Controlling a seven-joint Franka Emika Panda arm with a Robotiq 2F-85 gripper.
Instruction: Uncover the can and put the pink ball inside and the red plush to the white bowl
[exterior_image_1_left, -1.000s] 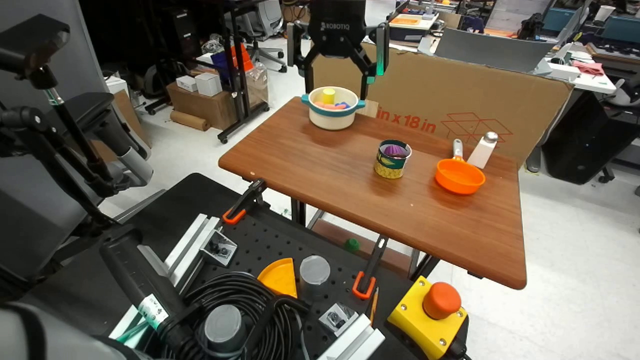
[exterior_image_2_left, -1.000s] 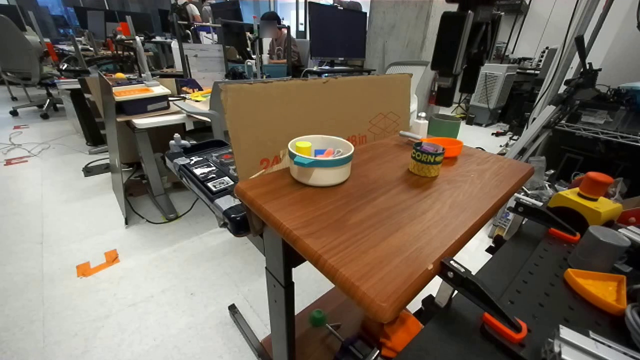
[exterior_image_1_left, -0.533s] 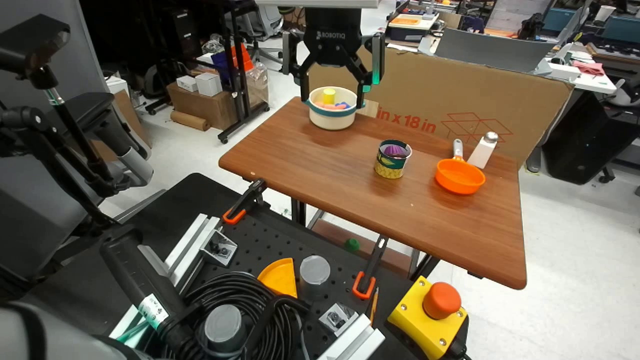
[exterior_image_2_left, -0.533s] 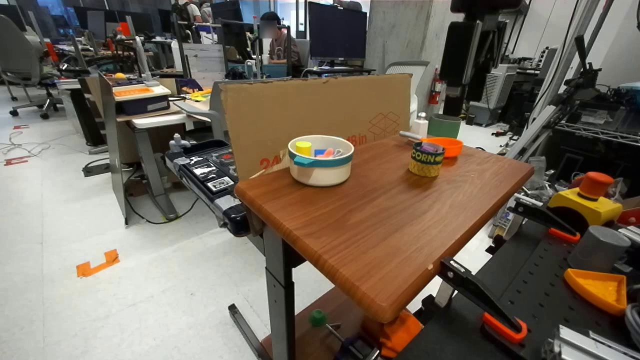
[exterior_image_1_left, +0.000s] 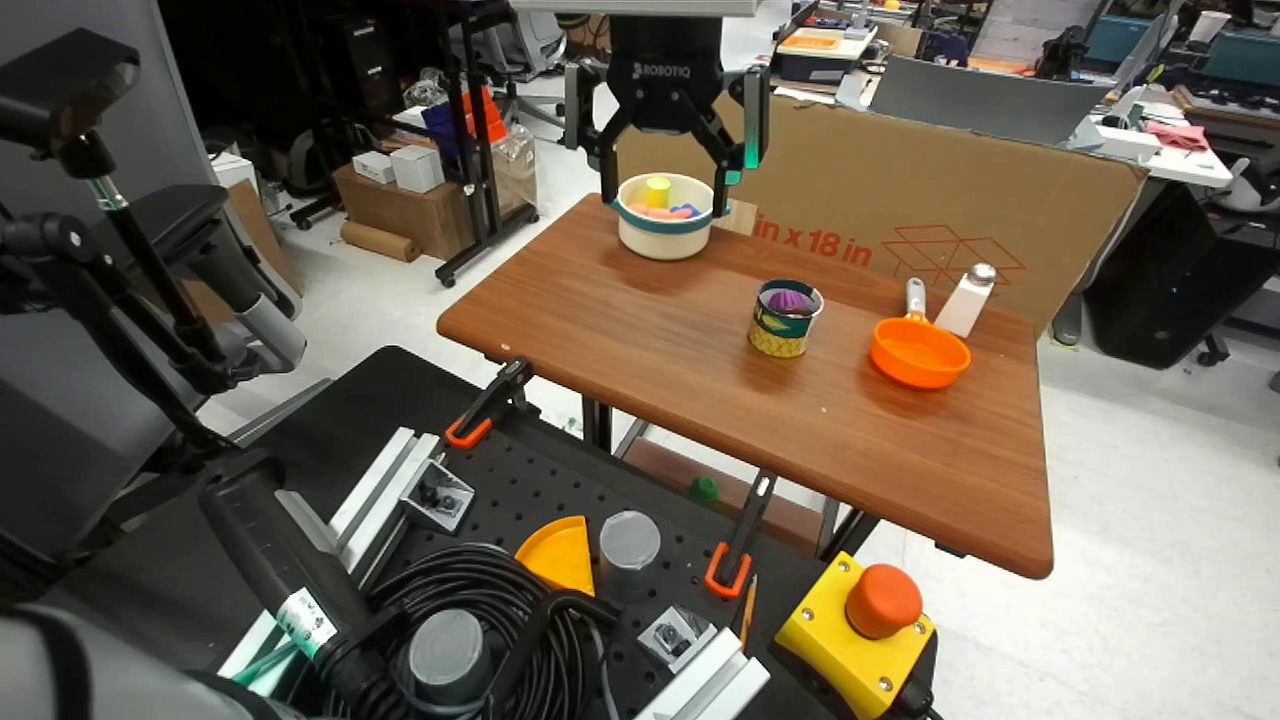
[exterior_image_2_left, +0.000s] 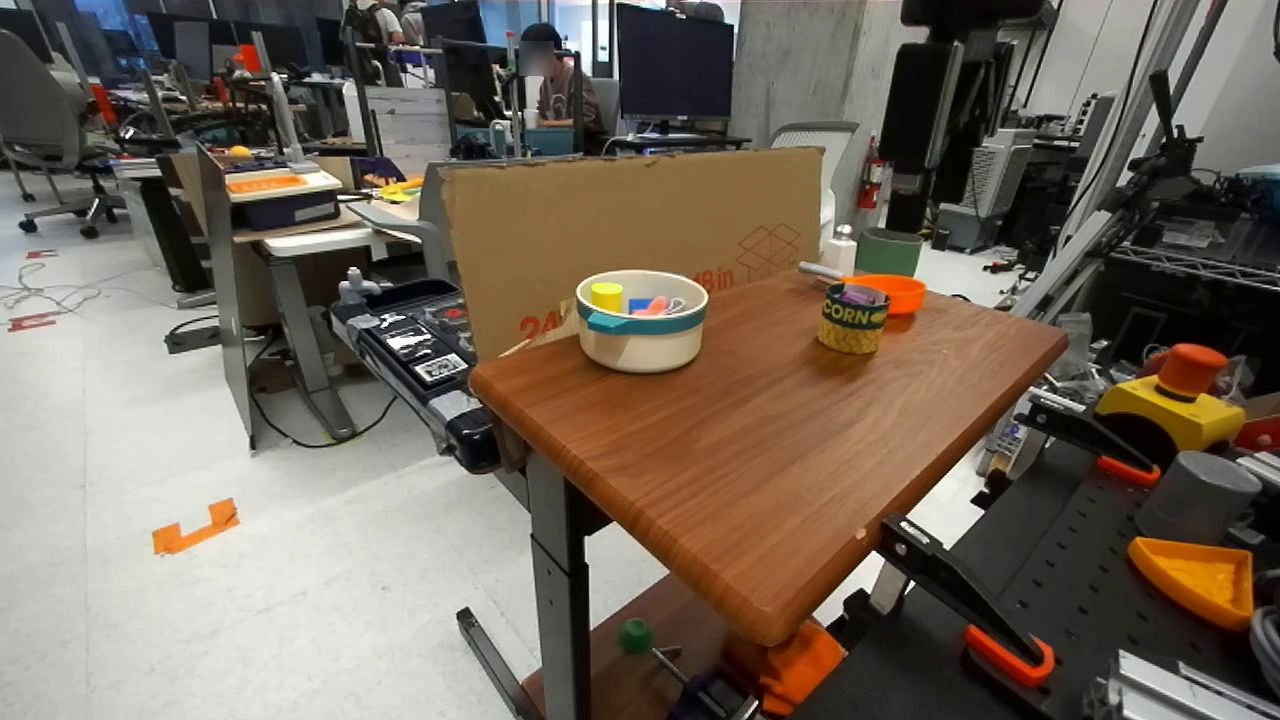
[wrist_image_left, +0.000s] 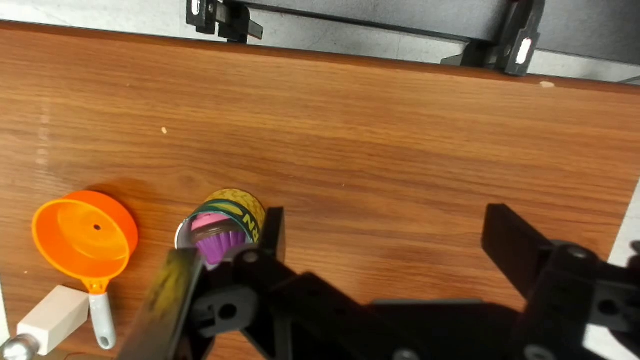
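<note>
Gripper (wrist_image_left: 385, 230): black, pointing down above the table (exterior_image_1_left: 640, 330); in an exterior view, at 11 o'clock from the can (exterior_image_1_left: 785, 325) and apart from it.
Gripper marking: I read "ROBOTIQ" in pale capitals (exterior_image_1_left: 662, 72) on the black body.
Fingers (wrist_image_left: 507, 240): spread wide, tips well apart; in the wrist view, wood of the table shows between them.
Can, position: upright on the table; in the wrist view, at 9 o'clock from the gap between the fingers.
Can, appearance: short cylinder, uncovered at the top; yellow kernel-patterned lower wall, dark green band round the upper part, pale inner wall.
Can, label: "CORN" in yellow lettering (exterior_image_2_left: 850, 314) on the band, legible in an exterior view; part of the word shows in the wrist view.
Can, contents: a toy cupcake (wrist_image_left: 219, 242), tilted, with pink top, brown layer and purple fluted base.
White bowl (exterior_image_1_left: 665, 243): upright; in an exterior view, at 10 o'clock from the can; off-white wall, teal band below the rim.
White bowl, contents: yellow cylinder (exterior_image_1_left: 657, 192), coral piece (exterior_image_1_left: 655, 213), blue piece (exterior_image_1_left: 686, 212).
Orange pan (exterior_image_1_left: 920, 360): between 3 and 4 o'clock from the can, pale handle (exterior_image_1_left: 915, 298) toward 12 o'clock.
White shaker (exterior_image_1_left: 964, 306): metal-capped, standing just beside that handle.
Cardboard panel (exterior_image_1_left: 870, 190): behind the table, at 1 o'clock from the can; red print (exterior_image_1_left: 812, 240) reads "in x 18 in"; the figure "24" (exterior_image_2_left: 543, 326) is legible in an exterior view.
</note>
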